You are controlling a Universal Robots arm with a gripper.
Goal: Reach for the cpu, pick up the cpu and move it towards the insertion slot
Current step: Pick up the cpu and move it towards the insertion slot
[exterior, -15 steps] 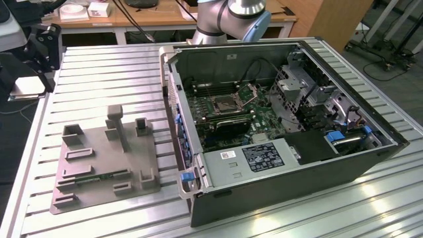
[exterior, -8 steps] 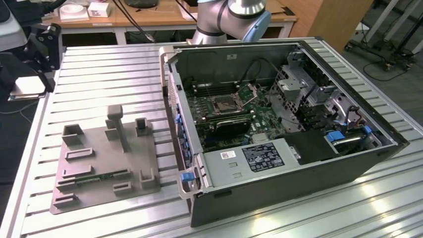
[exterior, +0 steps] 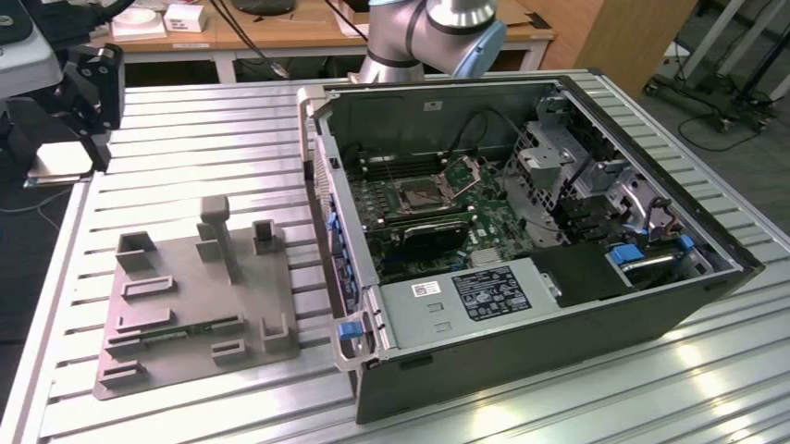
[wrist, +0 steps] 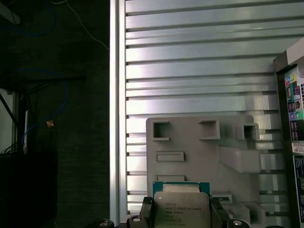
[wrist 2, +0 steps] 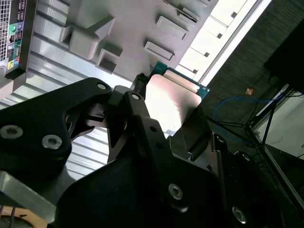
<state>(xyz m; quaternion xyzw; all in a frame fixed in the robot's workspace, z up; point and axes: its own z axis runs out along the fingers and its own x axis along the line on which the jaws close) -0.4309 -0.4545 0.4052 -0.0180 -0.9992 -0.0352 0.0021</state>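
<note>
Claw (wrist 2: 167, 115) grips the cpu (wrist: 181, 207) by 2 opposite edges, fixture (wrist: 199, 142) beneath; likely light, stiff, fragile.

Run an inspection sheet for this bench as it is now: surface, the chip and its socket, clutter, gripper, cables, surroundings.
Surface: slatted metal table, carrying a fixture and a computer case.
Job's things: chip held off the table in the gripper; socket on the board inside the open computer case.
Clutter: grey plastic fixture with upright blocks, to the exterior view's left of the case.
Gripper: gripper closed on opposite edges of the chip, over the fixture side, away from the case.
Cables: black cables inside the case; a blue cable hangs beyond the table edge.
Surroundings: wooden desk behind the table.
</note>
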